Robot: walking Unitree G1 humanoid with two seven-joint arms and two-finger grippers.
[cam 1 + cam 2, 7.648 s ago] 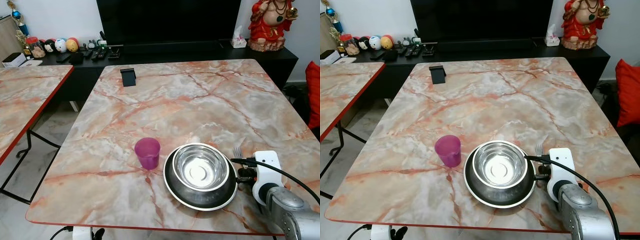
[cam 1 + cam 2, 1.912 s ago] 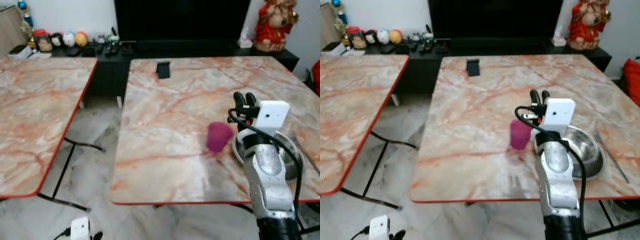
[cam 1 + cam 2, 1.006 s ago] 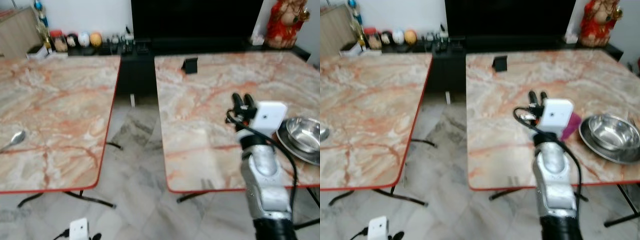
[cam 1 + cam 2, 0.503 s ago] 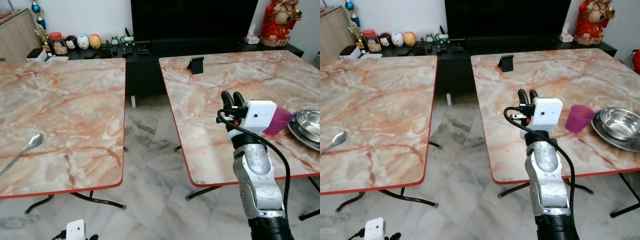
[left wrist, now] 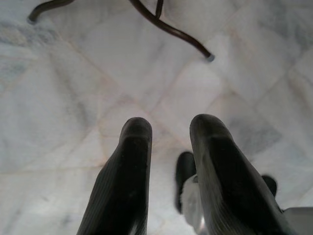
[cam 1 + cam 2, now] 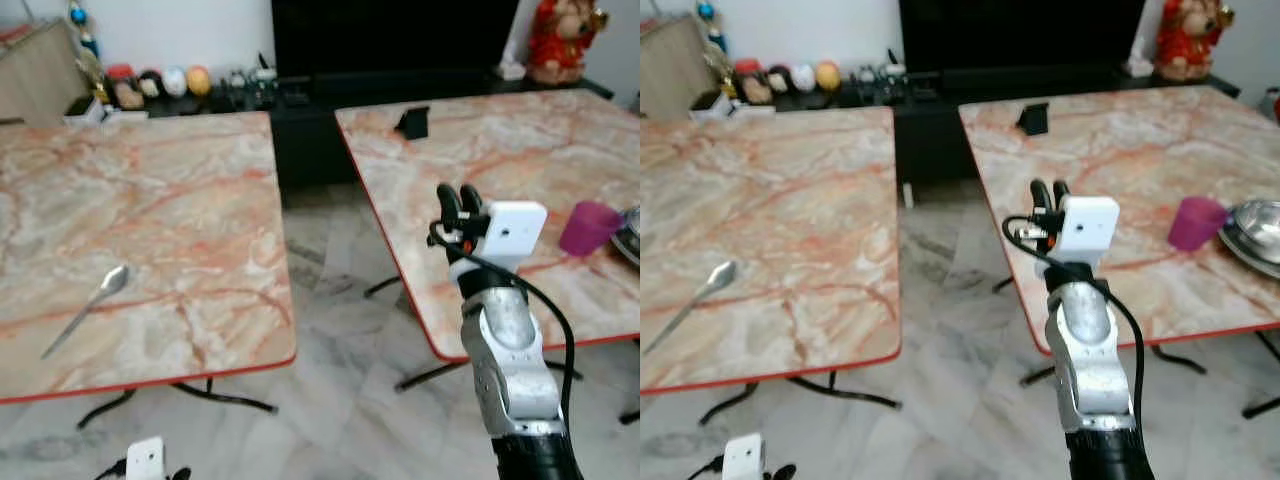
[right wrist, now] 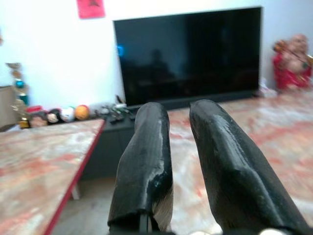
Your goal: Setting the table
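A place setting is partly laid on the marble-patterned folding table with a red edge [image 6: 1110, 160] at the right of the head views: a translucent purple plastic cup [image 6: 1196, 222] stands just beside a shiny steel bowl sitting in a dark round plate [image 6: 1252, 234], both cut off at the right edge of the frame. A fork cannot be made out here.

A long-handled silver metal spoon [image 6: 88, 308] lies alone on the second marble-patterned table [image 6: 150, 200] at the left, well apart from the setting and across a strip of pale marble floor [image 6: 950, 300]. Judging from this layout, the spoon is the piece not yet brought over; fetching it and laying it by the bowl looks like the main work left.

The robot's right gripper [image 6: 1044, 189] is raised at centre frame, over the left part of the right-hand table, its two black fingers close together with a thin gap and nothing between them. In the left wrist view the left gripper [image 5: 168, 132] hangs idle over the floor, fingers slightly apart and empty. A large black television screen [image 7: 188, 54] and a red seated figurine [image 6: 1185, 40] line the back wall.
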